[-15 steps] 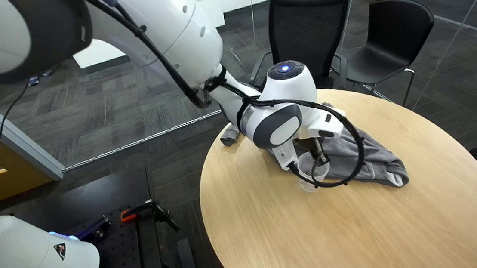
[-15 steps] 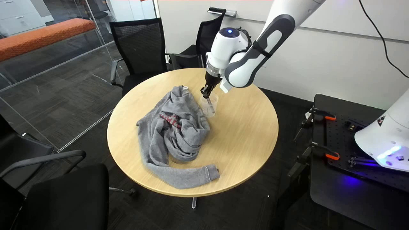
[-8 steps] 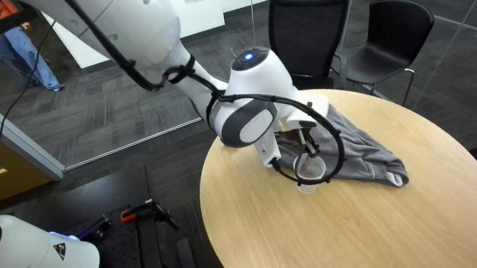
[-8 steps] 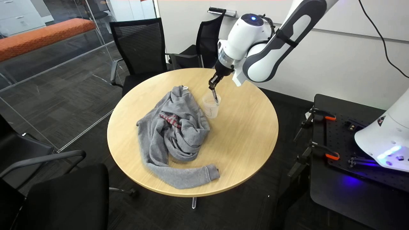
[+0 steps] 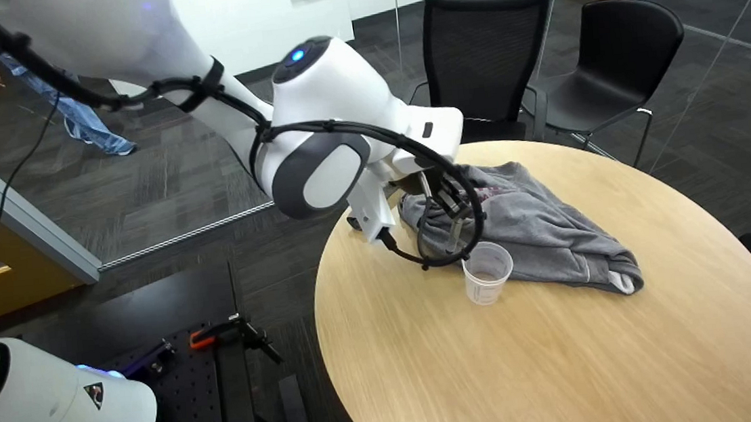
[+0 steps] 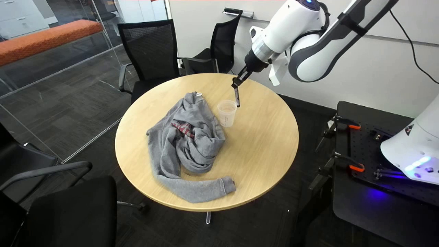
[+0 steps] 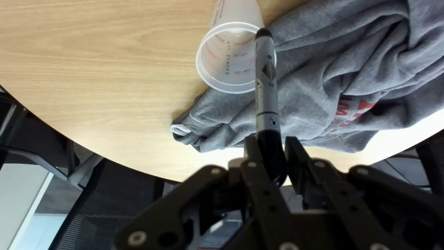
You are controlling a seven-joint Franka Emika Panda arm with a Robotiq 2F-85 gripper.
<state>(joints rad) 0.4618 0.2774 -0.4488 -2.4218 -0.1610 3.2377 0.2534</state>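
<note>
Clearly, you have a marker [image 7: 266, 83] clamped in the claw [image 7: 271, 147], near the plastic cup [image 6: 226, 118] beside the gray sweatshirt [image 6: 202, 145] on the table [image 6: 262, 144].

The round table [image 6: 264, 144] looks like smooth, pale wood with a soft sheen. On it I see a sweatshirt [image 6: 197, 151] of matt, fleecy cloth and a measuring cup [image 7: 230, 57] of thin, translucent plastic. Above the table, the marker [image 7: 266, 83] is smooth plastic, the gripper [image 7: 272, 145] matt black. Beside the table, a chair [image 5: 488, 58] has a mesh back; the carpet [image 5: 277, 253] is matt.
</note>
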